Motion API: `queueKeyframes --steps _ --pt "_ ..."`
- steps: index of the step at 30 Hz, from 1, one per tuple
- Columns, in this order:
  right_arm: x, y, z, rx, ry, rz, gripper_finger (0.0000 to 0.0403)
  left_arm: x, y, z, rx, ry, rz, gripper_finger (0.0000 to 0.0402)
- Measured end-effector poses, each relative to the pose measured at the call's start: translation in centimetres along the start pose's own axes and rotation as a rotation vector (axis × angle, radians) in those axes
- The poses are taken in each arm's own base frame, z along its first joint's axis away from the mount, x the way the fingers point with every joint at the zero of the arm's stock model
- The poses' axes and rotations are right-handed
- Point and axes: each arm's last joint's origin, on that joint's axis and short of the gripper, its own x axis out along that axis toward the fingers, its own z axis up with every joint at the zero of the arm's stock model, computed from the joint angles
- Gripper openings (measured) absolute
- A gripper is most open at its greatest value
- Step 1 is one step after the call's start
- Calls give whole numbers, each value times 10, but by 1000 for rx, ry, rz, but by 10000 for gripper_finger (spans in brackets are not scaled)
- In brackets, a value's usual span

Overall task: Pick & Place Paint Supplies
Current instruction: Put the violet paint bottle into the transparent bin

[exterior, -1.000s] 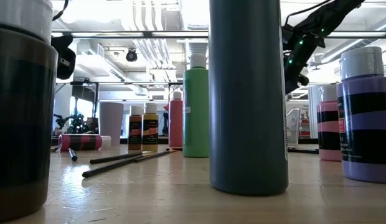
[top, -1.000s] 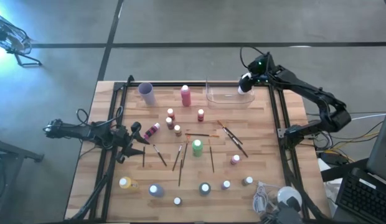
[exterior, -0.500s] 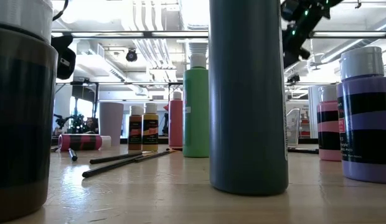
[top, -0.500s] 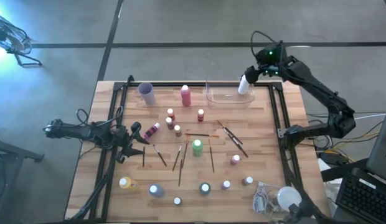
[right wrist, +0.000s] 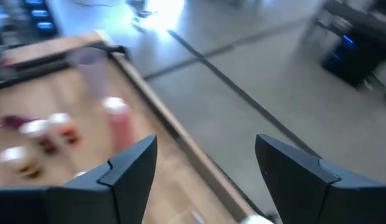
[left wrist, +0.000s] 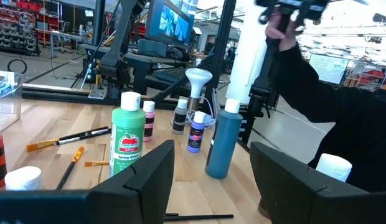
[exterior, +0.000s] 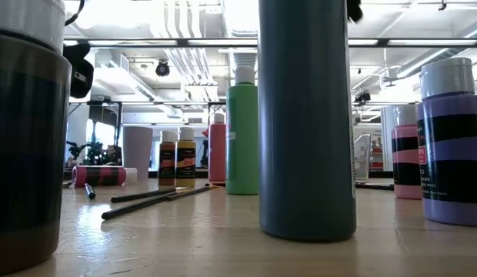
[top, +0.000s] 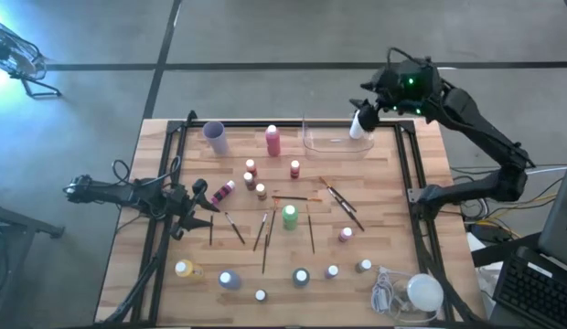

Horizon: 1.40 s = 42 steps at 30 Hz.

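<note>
Right gripper (top: pixel 375 99) has risen and swung back past the table's far edge since the earlier frame; its fingers (right wrist: pixel 127 171) stand apart, holding nothing. White bottle (top: pixel 358 125) now leans in the far clear tray (top: pixel 325 143). Left gripper (top: pixel 207 202) hovers low at the left side, jaws apart, empty, beside the lying pink bottle (top: pixel 223 193). Remaining bottles and brushes (top: pixel 311 233) are scattered mid-table. Low view cuts off the right arm almost entirely.

Dark jointed arms, green indicator light
</note>
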Motion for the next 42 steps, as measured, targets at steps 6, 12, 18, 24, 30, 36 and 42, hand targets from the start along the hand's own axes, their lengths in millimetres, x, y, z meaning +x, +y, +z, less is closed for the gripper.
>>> queueKeyframes --steps 6,12,18,24,30,36,42 --pt "-15 57 7 -255 -63 227 235 0 0 0 0 0 0 216" --pt "-29 101 11 -436 -202 390 217 0 0 0 0 0 0 216" --pt "-34 123 19 -403 -308 468 206 0 0 0 0 0 -1 216" --pt "-33 139 13 -394 -255 526 196 0 0 0 0 1 0 216" --pt "-29 169 -15 -393 3 597 190 0 0 0 0 1 0 216" --pt "-51 212 -52 -418 195 500 193 0 0 0 0 2 0 216" --pt "-75 245 -92 -282 362 436 201 0 0 0 0 2 0 216"
